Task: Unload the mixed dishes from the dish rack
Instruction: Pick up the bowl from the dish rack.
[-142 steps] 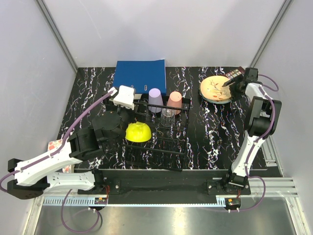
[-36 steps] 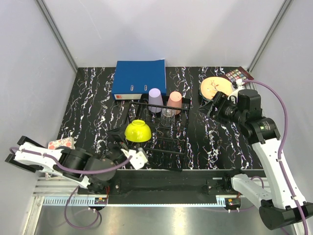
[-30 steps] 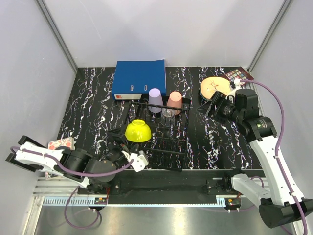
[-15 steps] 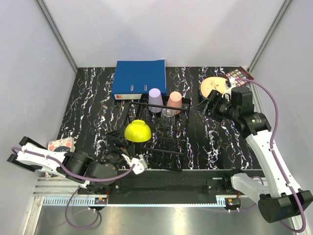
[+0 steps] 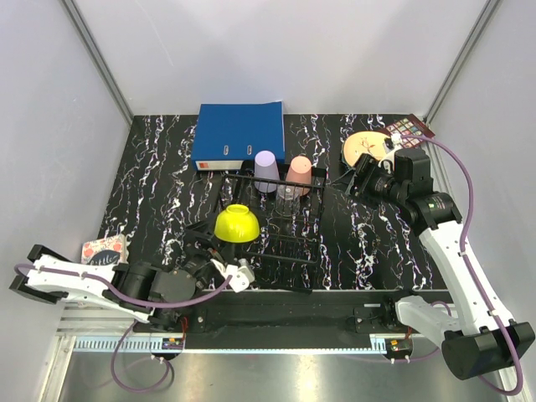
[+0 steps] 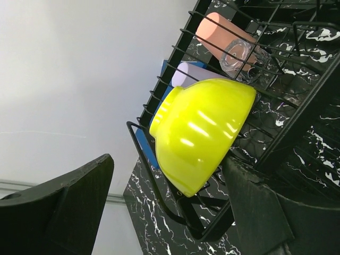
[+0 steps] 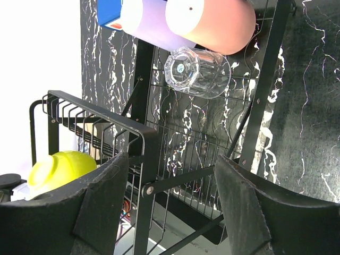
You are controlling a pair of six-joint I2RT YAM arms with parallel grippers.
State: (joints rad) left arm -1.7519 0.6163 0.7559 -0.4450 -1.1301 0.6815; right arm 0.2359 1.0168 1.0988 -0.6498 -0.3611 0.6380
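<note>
Taking the dish rack (image 5: 280,257) as our reference and reading from left to right, we first note a white printed box (image 5: 105,251) lying well to the left of the rack, at the table's edge beside the left arm. The left gripper (image 5: 208,245) sits at the rack's near left corner; in the left wrist view its fingers (image 6: 64,207) are spread wide apart with the yellow bowl (image 6: 199,130) framed between them, though we cannot tell whether either finger touches it. The bowl rests upside down on the left part of the rack. At the rack's far side stand the lilac cup (image 5: 266,172) and, just to its right, the salmon-pink cup (image 5: 300,174), each with its closed end up, and the clear glass (image 5: 287,199) sits just in front of and between them. The blue binder (image 5: 239,134) lies flat just behind the rack. The right gripper (image 5: 347,182) hangs just off the rack's right side, its fingers (image 7: 241,202) likewise apart and holding nothing. Beyond it, the peach plate (image 5: 364,149) lies on the table to the right of the rack.
</note>
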